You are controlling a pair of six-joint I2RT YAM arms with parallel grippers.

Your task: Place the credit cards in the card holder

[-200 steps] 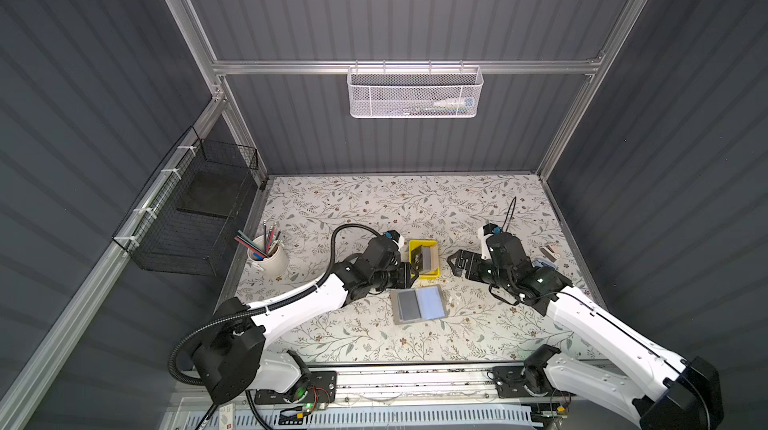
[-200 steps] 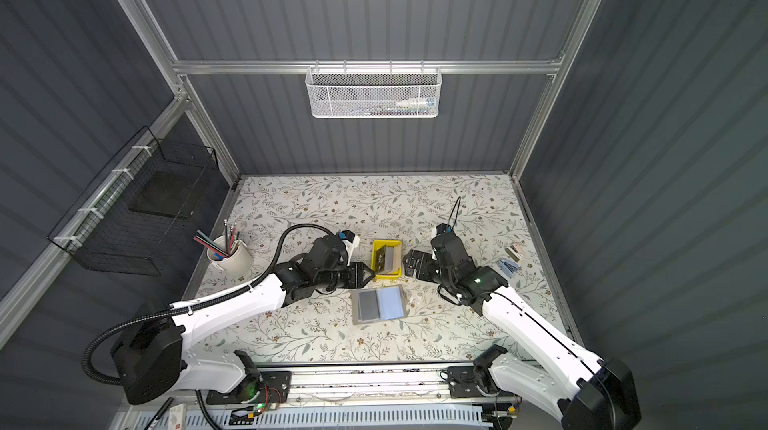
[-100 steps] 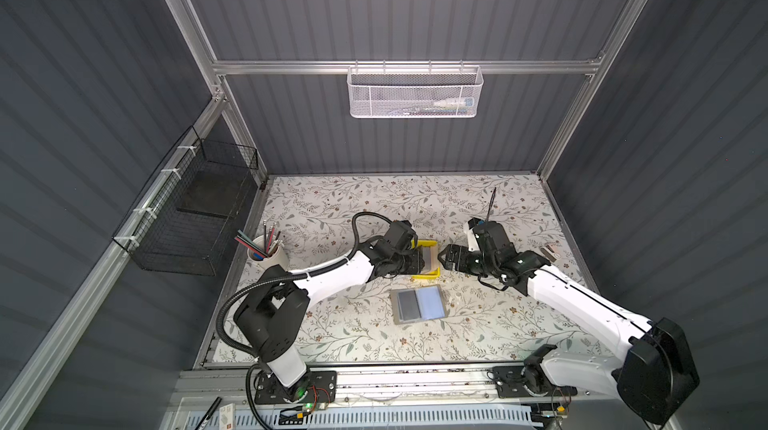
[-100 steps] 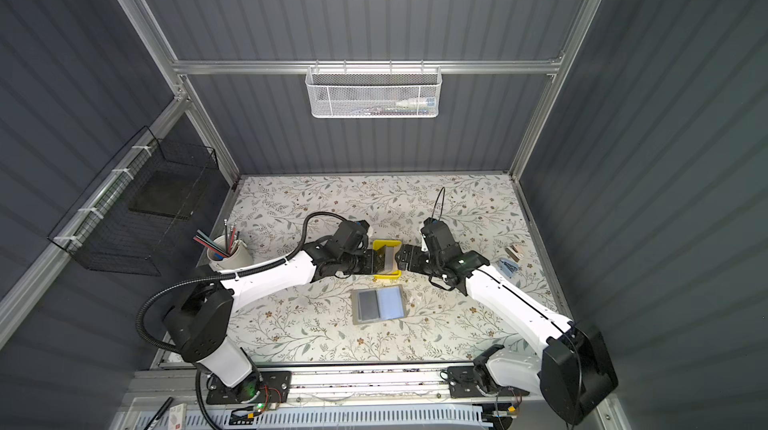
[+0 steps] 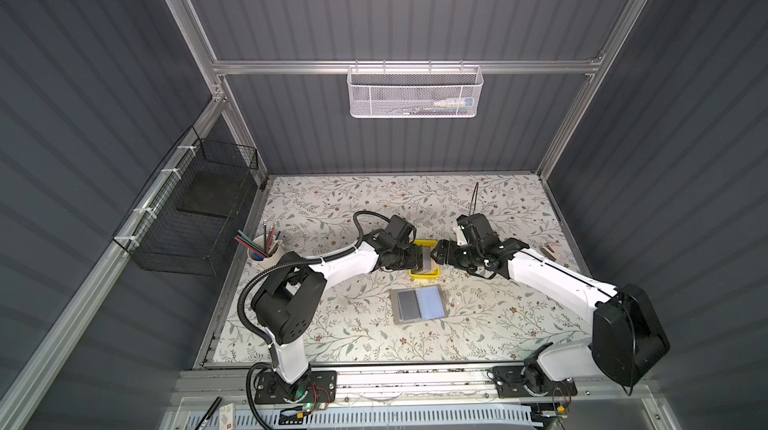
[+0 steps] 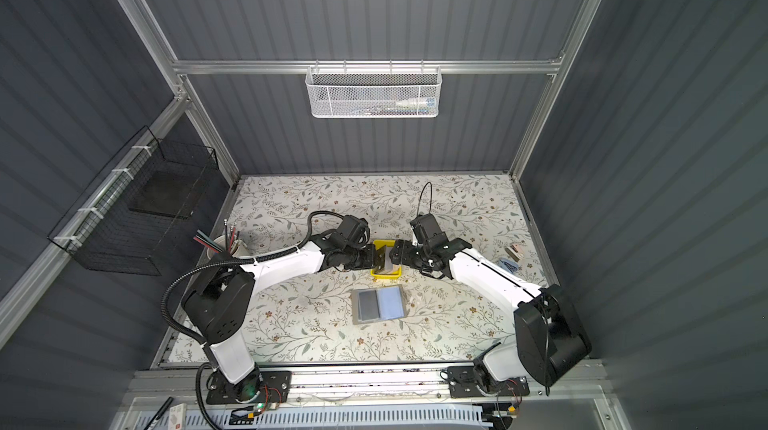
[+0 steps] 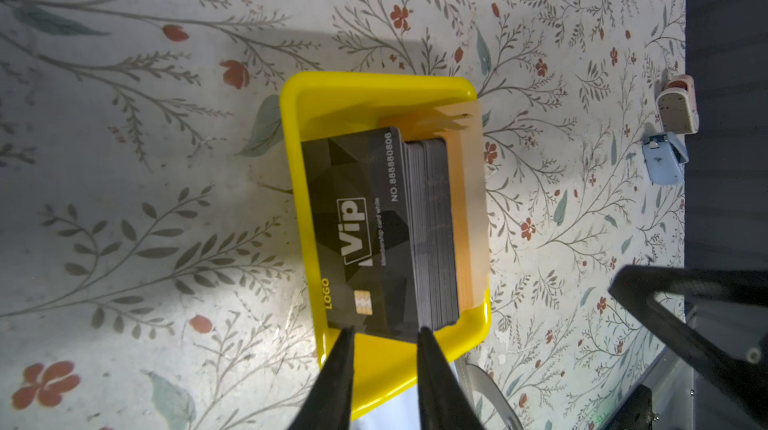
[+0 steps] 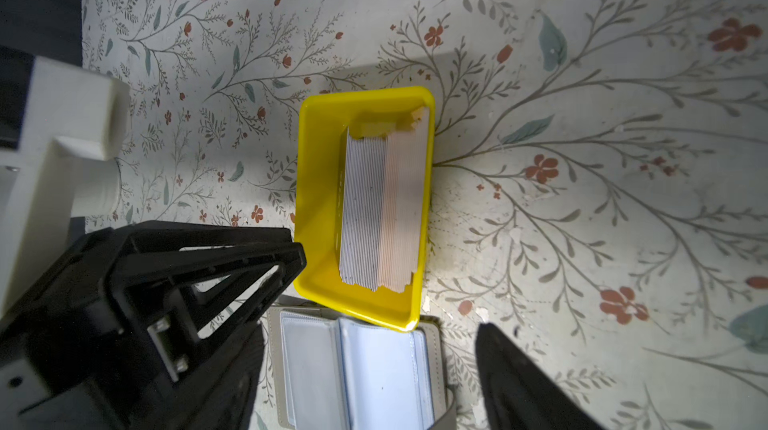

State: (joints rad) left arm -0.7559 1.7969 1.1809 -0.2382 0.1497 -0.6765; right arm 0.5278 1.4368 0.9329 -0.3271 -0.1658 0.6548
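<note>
**Left pincer straddles the front card in the tray**

The credit cards (image 7: 432, 232) stand on edge, packed tight in the yellow tray (image 7: 374, 91), black ones in front and a tan batch (image 7: 469, 207) behind. The front black card (image 7: 361, 232), white "VIP" on its face, leans away from the pack. The left pincer (image 7: 385, 330) is right at that card's near end, one finger on each side. Its jaws are narrow but apart with a clear gap: released, not clamped on the card.

Across the tray in a top view, the right pincer (image 5: 440, 255) faces it from the opposite rim. The right wrist view shows its fingers (image 8: 519, 369) spread wide, released, with nothing gripped between them.

The card holder (image 5: 419, 304) lies open and flat on the floral surface (image 5: 332, 207), just in front of the tray on the robot's side. Its sleeves face up, one half darker, the other bluish.
</note>
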